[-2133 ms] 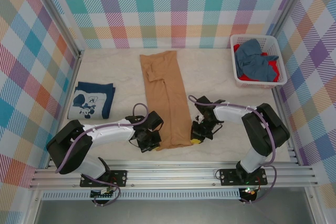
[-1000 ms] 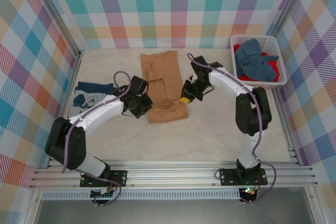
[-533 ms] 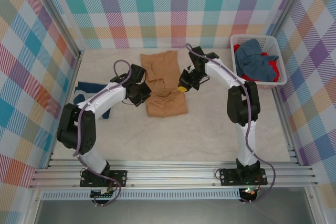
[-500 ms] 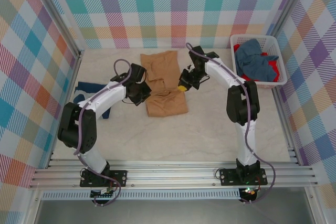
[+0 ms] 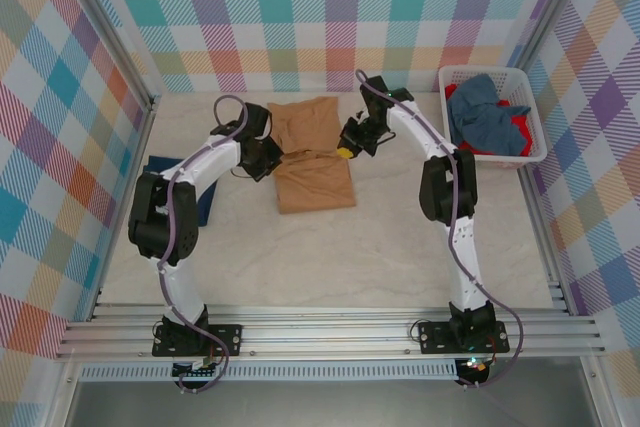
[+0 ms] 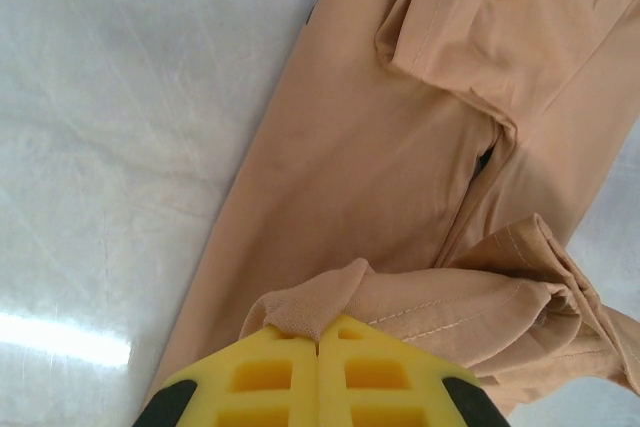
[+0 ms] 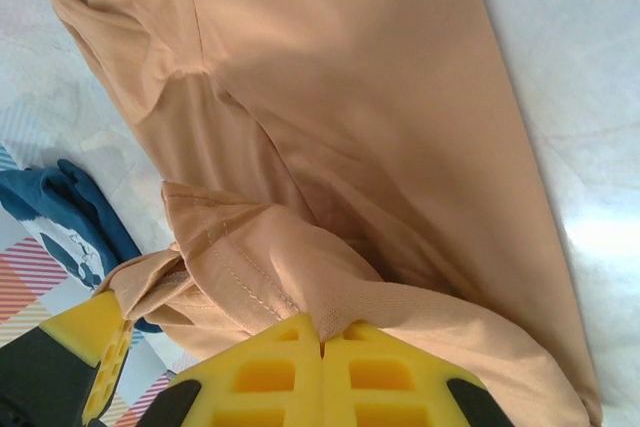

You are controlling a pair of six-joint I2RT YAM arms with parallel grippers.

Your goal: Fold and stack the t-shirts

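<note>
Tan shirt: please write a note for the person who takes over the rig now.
Left tool: shut on an edge of the tan shirt. Right tool: shut on the same edge, other side. Edge held over the shirt's middle; fold not laid down. Navy shirt: lies at the left. Blue shirt and red shirt: in the basket, unfolded. Left to do: finish this fold, stack, fold those two.

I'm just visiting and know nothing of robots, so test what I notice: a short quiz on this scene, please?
1. True or false: the left gripper and right gripper both pinch the tan shirt.
2. Where do the blue and red shirts lie? A: in the white basket; B: on the tan shirt; C: in the left gripper.
3. Fill in: the navy shirt lies on the robot's ___ side.
Key: 1 true; 2 A; 3 left.
</note>
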